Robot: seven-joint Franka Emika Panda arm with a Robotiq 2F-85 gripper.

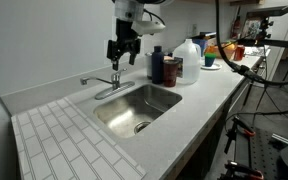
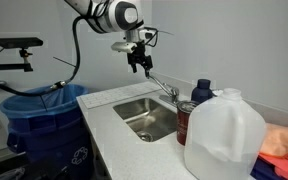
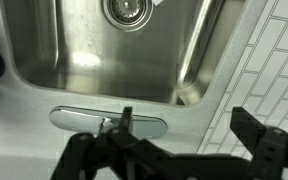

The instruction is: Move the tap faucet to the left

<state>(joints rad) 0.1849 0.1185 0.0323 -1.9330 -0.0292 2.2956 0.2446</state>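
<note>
The chrome tap faucet (image 1: 108, 82) stands on the counter behind the steel sink basin (image 1: 134, 110), with its thin spout reaching out to the side over the counter. In an exterior view the faucet (image 2: 168, 92) shows its long spout slanting up toward the gripper. My gripper (image 1: 122, 52) hangs open and empty just above the faucet, and it also shows in an exterior view (image 2: 137, 63). In the wrist view the faucet's oval base plate (image 3: 82, 118) lies below the sink (image 3: 74, 50). One finger of my gripper (image 3: 189, 138) is over the base, the other over the counter.
Dark bottles (image 1: 164, 67) and a white jug (image 1: 189, 55) stand on the counter beside the sink. A large white jug (image 2: 224, 135) fills the foreground. A tiled drainboard (image 1: 69, 140) lies at the sink's other side. A blue bin (image 2: 39, 115) stands beyond the counter's end.
</note>
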